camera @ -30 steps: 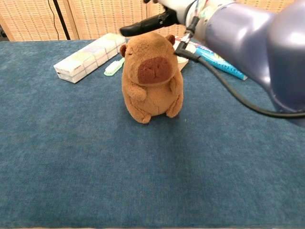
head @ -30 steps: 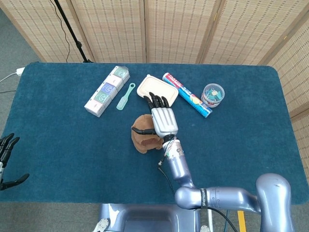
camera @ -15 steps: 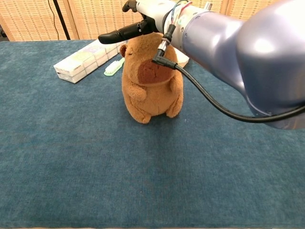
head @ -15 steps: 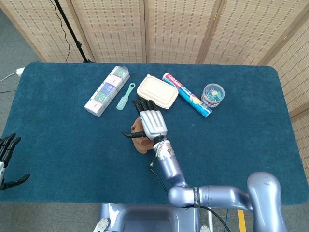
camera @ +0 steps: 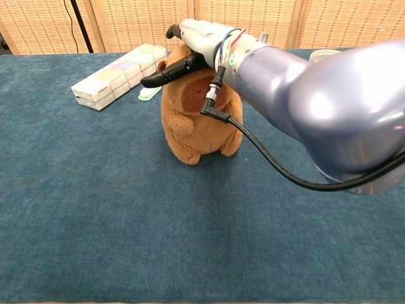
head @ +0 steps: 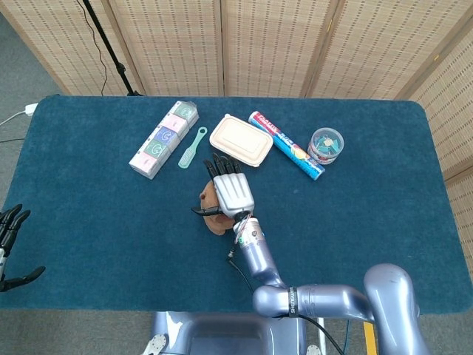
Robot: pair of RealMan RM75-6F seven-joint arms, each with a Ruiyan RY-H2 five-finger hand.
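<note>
A: Where is the right hand [camera: 193,44] just now?

B: It lies over the head of the capybara plush toy [camera: 201,117], palm down, fingers spread apart and reaching past the far side of the head, the thumb stuck out across the face. I judge it to be resting on the crown or just above it; nothing is gripped.

A: And the toy?

B: Upright near the middle of the tabletop [head: 89,222], facing the near edge. Behind it, toward the far edge, lie a green comb [head: 192,147] and a cream lunch box [head: 241,140]; a row of tissue packs [head: 164,139] and a toothpaste box [head: 287,145] sit further out.

A: How should the grasp go?

B: I'd say centre the palm on the crown, then curl fingers and thumb round opposite sides evenly. A one-sided squeeze could tip the soft body.

A: The left hand [head: 10,248]?

B: At the near left edge, fingers apart, holding nothing.
</note>
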